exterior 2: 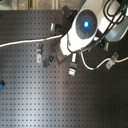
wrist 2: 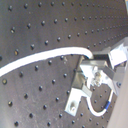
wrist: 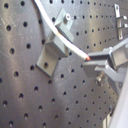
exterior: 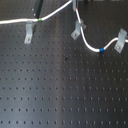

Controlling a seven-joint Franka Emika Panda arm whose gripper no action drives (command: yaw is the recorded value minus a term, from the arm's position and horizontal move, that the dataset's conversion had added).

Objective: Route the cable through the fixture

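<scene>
The gripper [wrist: 95, 62] is pinching the cable [wrist: 60, 37]: in the first wrist view its grey fingers [wrist: 107, 56] meet on the white cord, with a small red mark at the point of contact. From there the cord runs up over a grey clip [wrist: 56, 45] bolted to the black perforated board [wrist: 25, 95], lying across its top. The second wrist view shows the same grip from another side, the cord [wrist 2: 45, 56] arching away from the fingers [wrist 2: 102, 62], plus a lower clip [wrist 2: 80, 95] and a loop bearing a blue band [wrist 2: 108, 106], neither seen in the first wrist view. The first exterior view shows the fingers at its top edge; it shows three clips, the left [exterior: 29, 34], the middle [exterior: 76, 30] and the right [exterior: 120, 41], with the cord passing the middle one and reaching the right one, a green band [exterior: 36, 20] above the left one. The second exterior view is largely blocked by the arm [exterior 2: 82, 30].
</scene>
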